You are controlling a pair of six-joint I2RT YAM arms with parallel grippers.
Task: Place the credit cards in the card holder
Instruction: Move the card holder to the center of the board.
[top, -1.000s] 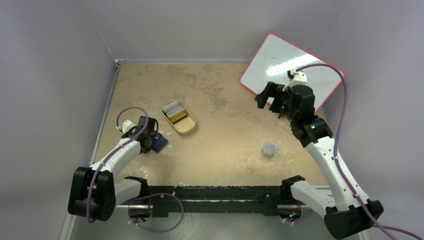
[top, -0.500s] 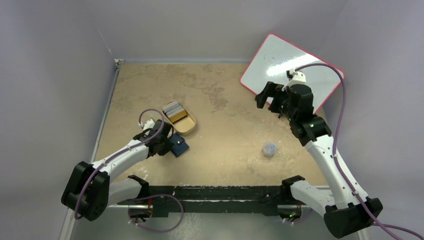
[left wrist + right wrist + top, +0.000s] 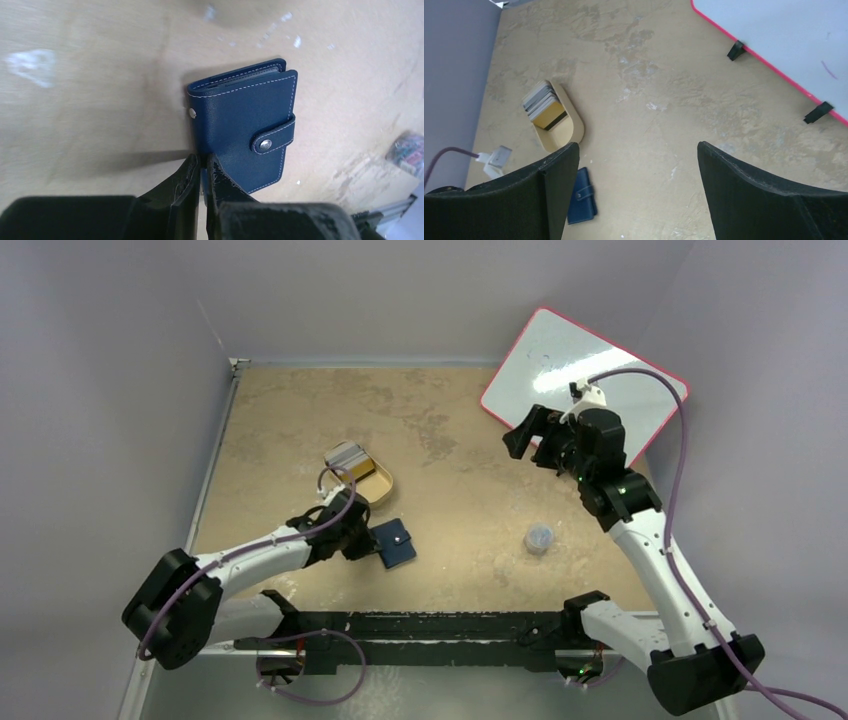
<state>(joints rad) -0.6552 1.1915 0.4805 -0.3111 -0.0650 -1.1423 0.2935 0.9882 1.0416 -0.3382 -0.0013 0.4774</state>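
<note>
Fingers (image 3: 182, 181) of the left gripper (image 3: 201, 162) pinch the card holder's (image 3: 245, 120) edge, plain only wrist-side; the right gripper (image 3: 638, 150) gapes empty.

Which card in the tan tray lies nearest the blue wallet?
The gold card with the black stripe; the silver-grey cards lie beyond it, farther from the wallet.

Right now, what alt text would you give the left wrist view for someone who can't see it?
A dark blue card holder, folded shut with its snap strap fastened, is pinched at its near edge by the left arm's black jaws. Behind it is a tan table with pale scuffs.
</note>
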